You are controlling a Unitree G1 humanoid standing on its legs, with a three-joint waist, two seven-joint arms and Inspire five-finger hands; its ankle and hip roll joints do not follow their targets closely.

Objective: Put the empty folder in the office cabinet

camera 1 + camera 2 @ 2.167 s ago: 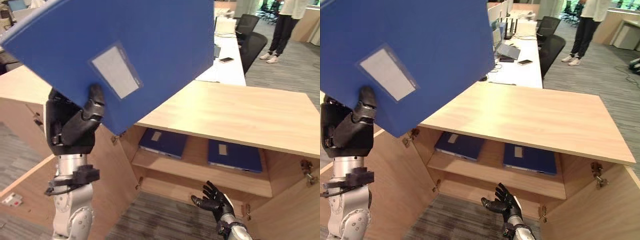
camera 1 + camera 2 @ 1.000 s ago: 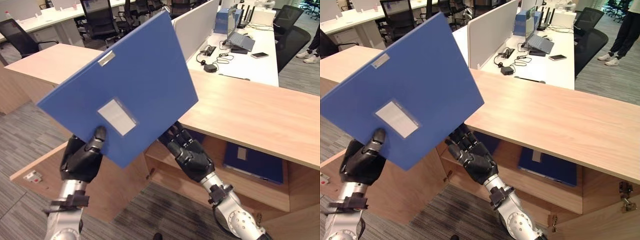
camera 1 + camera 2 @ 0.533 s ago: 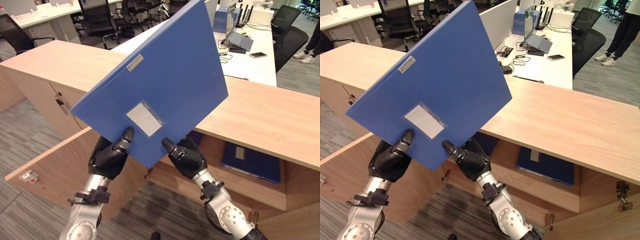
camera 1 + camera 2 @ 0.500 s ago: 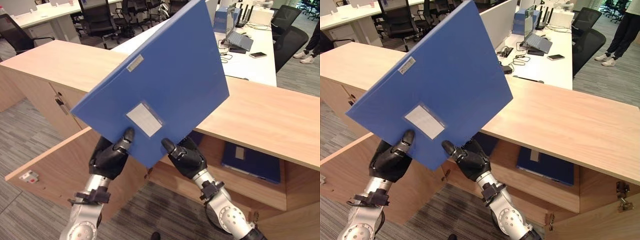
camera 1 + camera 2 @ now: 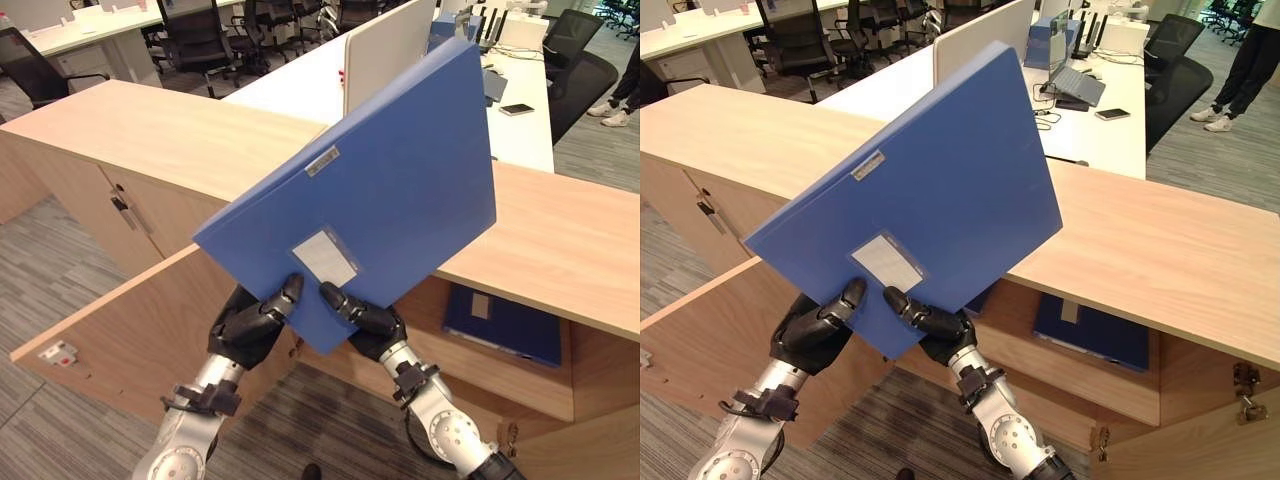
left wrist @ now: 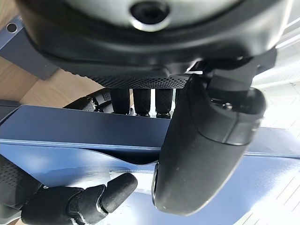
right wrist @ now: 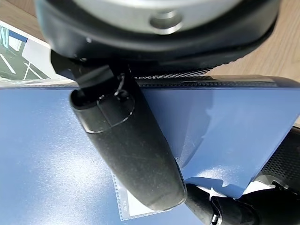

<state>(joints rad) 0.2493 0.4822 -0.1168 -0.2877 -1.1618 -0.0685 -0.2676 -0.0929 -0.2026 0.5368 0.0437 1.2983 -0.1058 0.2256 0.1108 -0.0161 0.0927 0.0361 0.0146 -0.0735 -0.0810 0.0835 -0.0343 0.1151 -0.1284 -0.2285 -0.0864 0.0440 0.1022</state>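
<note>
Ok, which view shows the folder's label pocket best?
The right eye view: the label pocket lies whole between both thumbs. The left eye view shows it too; the right wrist view catches a corner behind the thumb.

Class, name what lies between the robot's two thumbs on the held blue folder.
The folder's pale label pocket sits just above the gap between both thumbs, seen in the left eye view.

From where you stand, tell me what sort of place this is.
Most likely an open-plan office. White desks carry a laptop and cables, black swivel chairs stand around, and a low wooden cabinet holds blue folders on its shelf.
</note>
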